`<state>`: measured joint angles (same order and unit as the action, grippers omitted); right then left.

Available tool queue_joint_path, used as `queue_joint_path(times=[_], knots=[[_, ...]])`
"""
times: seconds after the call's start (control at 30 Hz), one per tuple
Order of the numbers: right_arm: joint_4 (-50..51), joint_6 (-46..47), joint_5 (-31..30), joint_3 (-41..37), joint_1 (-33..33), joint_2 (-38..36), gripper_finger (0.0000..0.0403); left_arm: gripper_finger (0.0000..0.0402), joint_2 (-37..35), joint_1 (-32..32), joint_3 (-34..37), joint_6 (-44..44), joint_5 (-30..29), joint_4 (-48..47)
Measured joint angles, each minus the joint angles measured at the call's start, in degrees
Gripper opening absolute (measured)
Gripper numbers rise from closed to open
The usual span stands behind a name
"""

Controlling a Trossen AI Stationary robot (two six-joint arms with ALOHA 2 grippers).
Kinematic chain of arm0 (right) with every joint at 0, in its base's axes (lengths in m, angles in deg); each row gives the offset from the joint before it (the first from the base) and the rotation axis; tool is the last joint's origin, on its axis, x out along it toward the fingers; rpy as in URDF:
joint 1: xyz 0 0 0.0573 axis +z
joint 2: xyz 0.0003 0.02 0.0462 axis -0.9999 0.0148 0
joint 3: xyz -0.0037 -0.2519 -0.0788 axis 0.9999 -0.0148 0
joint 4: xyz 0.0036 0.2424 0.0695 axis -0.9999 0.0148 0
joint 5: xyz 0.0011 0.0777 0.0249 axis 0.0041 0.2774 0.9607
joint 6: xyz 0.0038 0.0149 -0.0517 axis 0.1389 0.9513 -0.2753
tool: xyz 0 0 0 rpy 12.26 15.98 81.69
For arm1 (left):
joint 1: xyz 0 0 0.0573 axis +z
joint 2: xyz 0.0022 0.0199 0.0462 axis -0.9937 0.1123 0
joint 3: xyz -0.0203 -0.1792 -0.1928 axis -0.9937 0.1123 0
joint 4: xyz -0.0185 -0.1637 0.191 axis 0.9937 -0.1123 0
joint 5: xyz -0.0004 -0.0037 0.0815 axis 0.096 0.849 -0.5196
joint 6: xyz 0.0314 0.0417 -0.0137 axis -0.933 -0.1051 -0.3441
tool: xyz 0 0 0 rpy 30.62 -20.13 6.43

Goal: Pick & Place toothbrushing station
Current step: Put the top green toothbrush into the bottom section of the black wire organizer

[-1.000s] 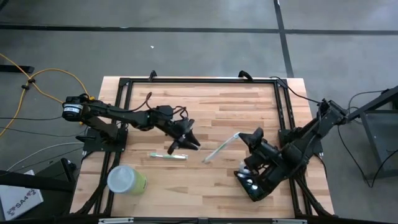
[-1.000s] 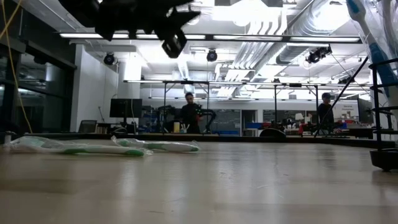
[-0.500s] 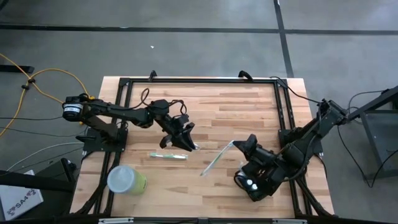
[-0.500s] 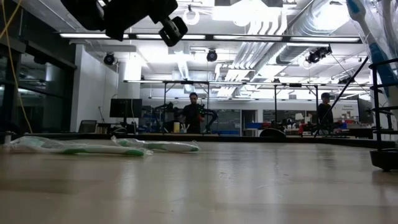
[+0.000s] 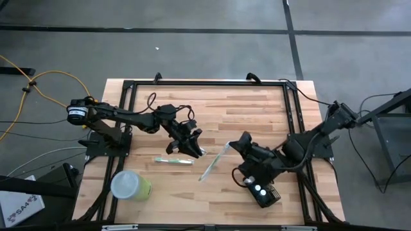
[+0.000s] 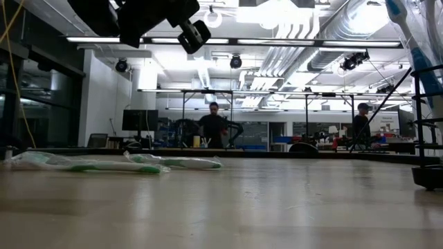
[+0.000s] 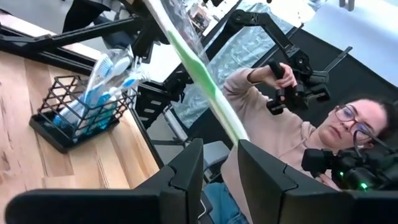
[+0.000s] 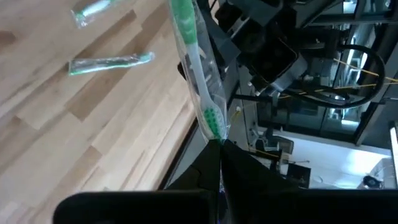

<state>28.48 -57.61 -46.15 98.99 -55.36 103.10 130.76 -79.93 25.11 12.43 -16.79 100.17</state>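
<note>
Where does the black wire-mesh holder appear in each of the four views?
High view: holder at the table's lower right.
Low view: holder at the far right edge.
Left wrist view: holder stands on the table.
Right wrist view: not in it.
Landmark: the wrapped green toothbrush lying on the table shows in the high, low and right wrist views.

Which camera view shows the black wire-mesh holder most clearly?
The left wrist view: the holder shows whole, with blue toothbrushes inside. In the high view the right arm covers most of it. The low view catches only an edge; the right wrist view shows none.
</note>
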Motion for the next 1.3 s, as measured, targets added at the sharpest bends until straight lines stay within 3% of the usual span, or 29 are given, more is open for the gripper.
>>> queue_joint_path(times=[0.6,1.3], knots=[[-7.5,-11.0,10.4,0.0,-7.7,0.0,0.0003,0.0097,0.0,-0.4,0.0,0.1,0.1,0.2],[-12.2,-17.6,12.0,0.0,-14.6,0.9,0.0003,0.0097,0.0,-0.4,0.0,0.4,0.8,0.2]])
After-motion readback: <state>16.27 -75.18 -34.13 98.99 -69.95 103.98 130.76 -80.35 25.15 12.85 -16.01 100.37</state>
